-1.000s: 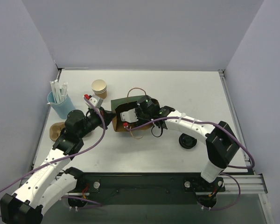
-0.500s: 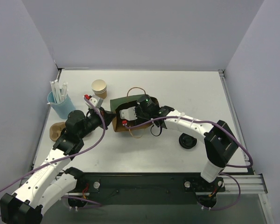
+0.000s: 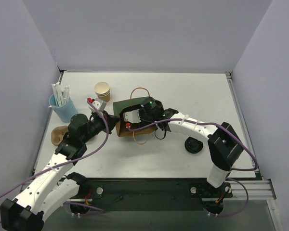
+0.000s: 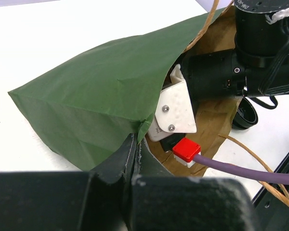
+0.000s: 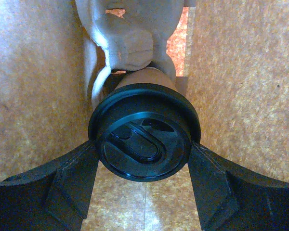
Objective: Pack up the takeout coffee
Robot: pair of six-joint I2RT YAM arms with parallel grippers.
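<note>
The green bag [image 3: 121,109] lies on its side at mid table, its brown-lined mouth facing me. My left gripper [image 3: 111,124] is shut on the bag's mouth edge [image 4: 142,126] and holds it up. My right gripper [image 5: 143,150] is inside the bag, out of sight from above, with only its wrist [image 3: 151,111] showing at the mouth. It is shut on the takeout coffee [image 5: 144,137], a brown cup with a black lid, one finger [image 5: 72,178] on each side of the lid. Brown bag lining surrounds the cup.
A blue cup of white straws [image 3: 62,107] stands at the left, and stacked tan lidless cups [image 3: 102,90] behind the bag. A separate black lid [image 3: 194,145] lies right of the bag. A brown item [image 3: 57,134] lies near the left edge. Twine handles [image 3: 140,90] stick out.
My right arm has shifted slightly left, going deeper into the bag's mouth. My left arm and the bag have stayed put.
</note>
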